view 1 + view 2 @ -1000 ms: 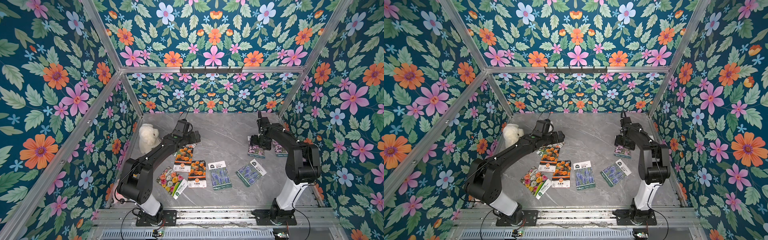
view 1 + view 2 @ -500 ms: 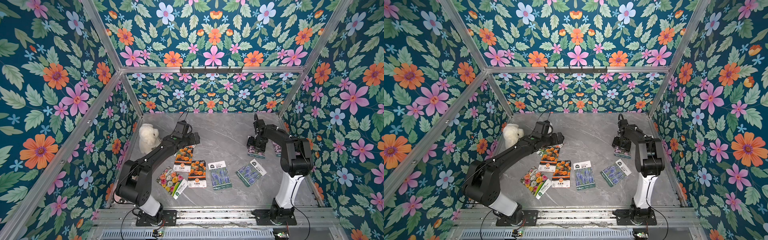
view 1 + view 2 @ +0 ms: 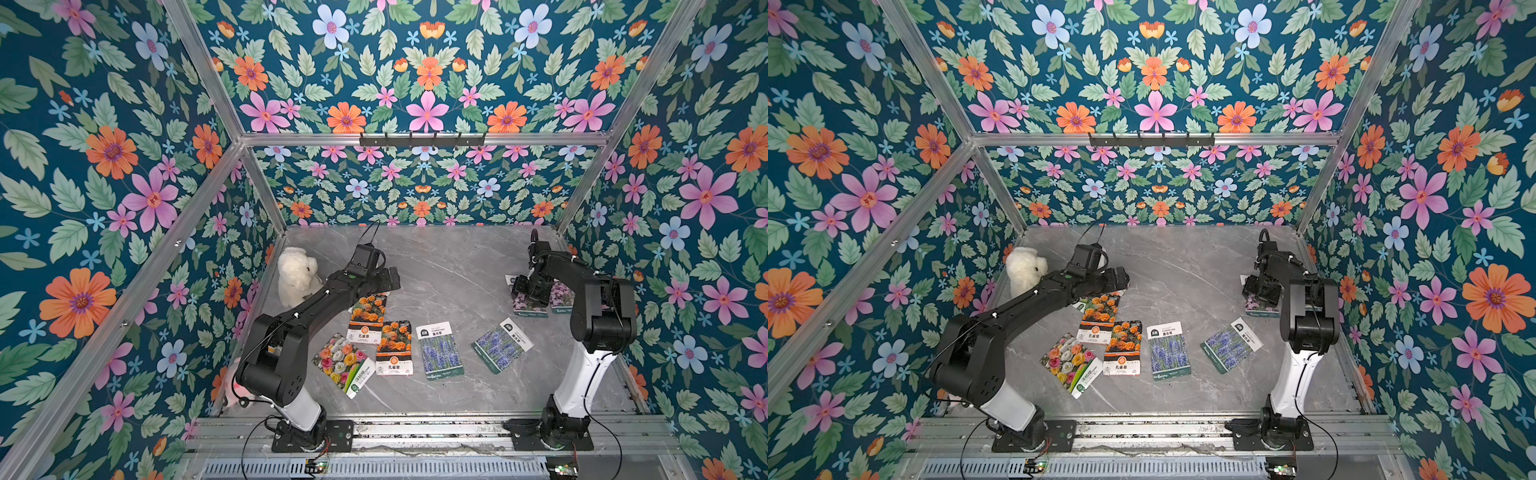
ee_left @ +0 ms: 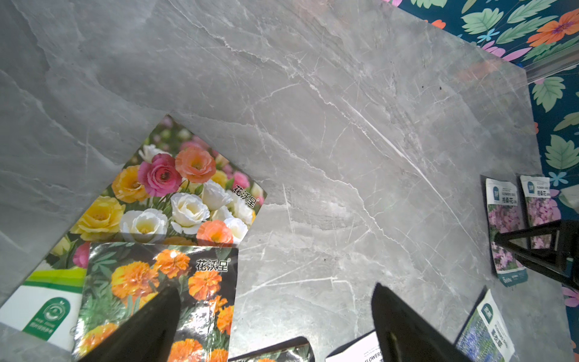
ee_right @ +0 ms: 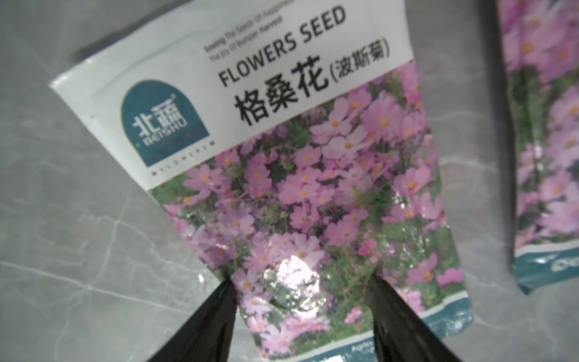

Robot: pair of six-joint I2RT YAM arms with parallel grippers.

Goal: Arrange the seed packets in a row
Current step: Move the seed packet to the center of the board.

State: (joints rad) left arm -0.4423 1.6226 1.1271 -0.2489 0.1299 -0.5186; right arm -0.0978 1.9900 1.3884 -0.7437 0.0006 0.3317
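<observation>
Packets (image 3: 442,351): eight, two per kind; one plush (image 3: 293,276). Left tool (image 4: 275,290) open, right tool (image 5: 300,282) unclear.

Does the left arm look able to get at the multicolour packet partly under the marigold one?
Probably yes: its open fingers hover close by, and much of the multicolour packet lies bare; the marigold packet covers only one end.

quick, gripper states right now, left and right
Left gripper: open, holding nothing.
Right gripper: partly open, low at the pink cosmos packet.
</observation>
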